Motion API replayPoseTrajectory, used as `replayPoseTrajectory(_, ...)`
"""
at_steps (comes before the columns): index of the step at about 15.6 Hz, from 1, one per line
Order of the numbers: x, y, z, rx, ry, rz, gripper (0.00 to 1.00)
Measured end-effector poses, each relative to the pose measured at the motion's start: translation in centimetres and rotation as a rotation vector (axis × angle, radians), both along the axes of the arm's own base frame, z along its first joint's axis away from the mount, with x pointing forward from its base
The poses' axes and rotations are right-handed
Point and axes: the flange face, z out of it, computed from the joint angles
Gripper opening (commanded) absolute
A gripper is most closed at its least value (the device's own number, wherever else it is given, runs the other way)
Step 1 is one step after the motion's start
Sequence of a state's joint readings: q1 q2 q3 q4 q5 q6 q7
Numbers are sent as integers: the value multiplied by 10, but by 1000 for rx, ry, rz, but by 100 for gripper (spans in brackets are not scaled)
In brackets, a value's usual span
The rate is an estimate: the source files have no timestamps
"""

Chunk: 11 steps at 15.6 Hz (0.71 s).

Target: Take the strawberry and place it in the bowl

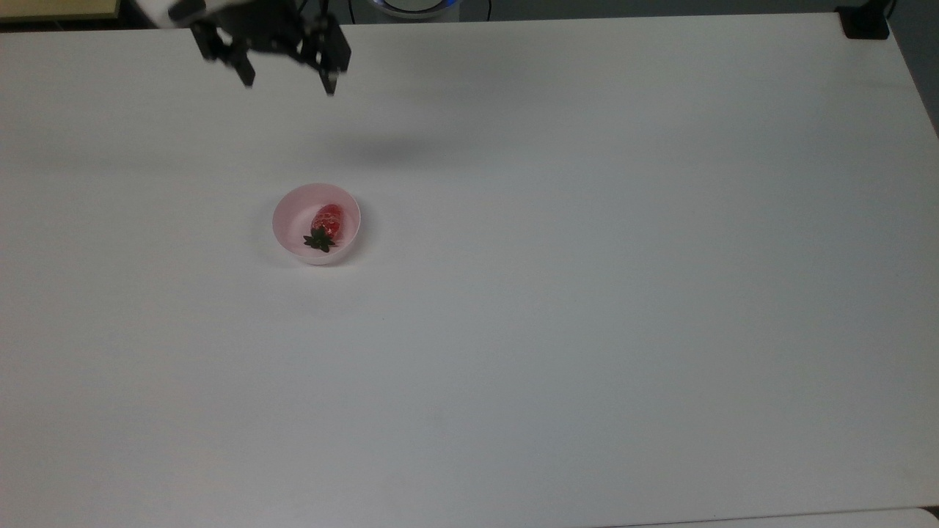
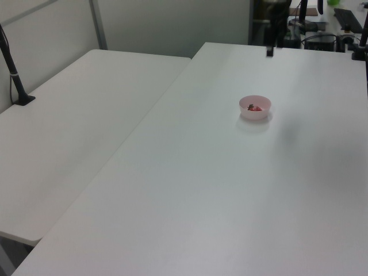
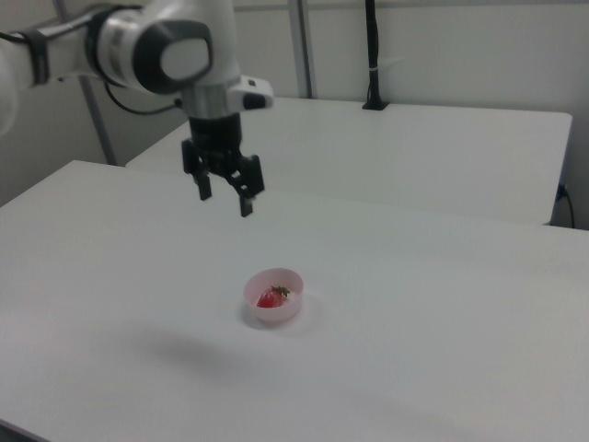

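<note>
The red strawberry (image 1: 326, 222) with its dark green cap lies inside the pale pink bowl (image 1: 293, 213) on the white table; it also shows as the strawberry (image 3: 272, 297) in the bowl (image 3: 259, 308) in the right view, and as the strawberry (image 2: 253, 107) in the bowl (image 2: 255, 113) in the left view. My gripper (image 1: 288, 79) hangs open and empty high above the table, near the top view's upper left, well clear of the bowl. In the right view the gripper (image 3: 225, 203) is above and to the left of the bowl.
The white table (image 1: 587, 293) spreads wide around the bowl. A second white table (image 2: 75, 126) stands at the left view's left with a black post (image 2: 12, 72). A black clamp (image 1: 864, 22) sits at the table's far right corner in the top view.
</note>
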<state>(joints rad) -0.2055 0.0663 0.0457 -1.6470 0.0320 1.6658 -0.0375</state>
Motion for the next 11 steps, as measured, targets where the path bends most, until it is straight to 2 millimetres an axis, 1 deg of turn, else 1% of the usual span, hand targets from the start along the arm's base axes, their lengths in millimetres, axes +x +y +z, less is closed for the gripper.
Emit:
replayPoseTrajectory(1, -12, 2, 16, -2, 5, -21, 100)
replayPoseTrajectory(2, -20, 5, 27, -4, 8, -51, 100)
replayPoseTrajectory(4, -28, 15, 40, -10, -1, -116, 100)
replayPoseTrajectory(8, -23, 25, 39, -46, -23, -75, 100)
replayPoseTrajectory(11, -19, 25, 38, -70, -40, -13, 100)
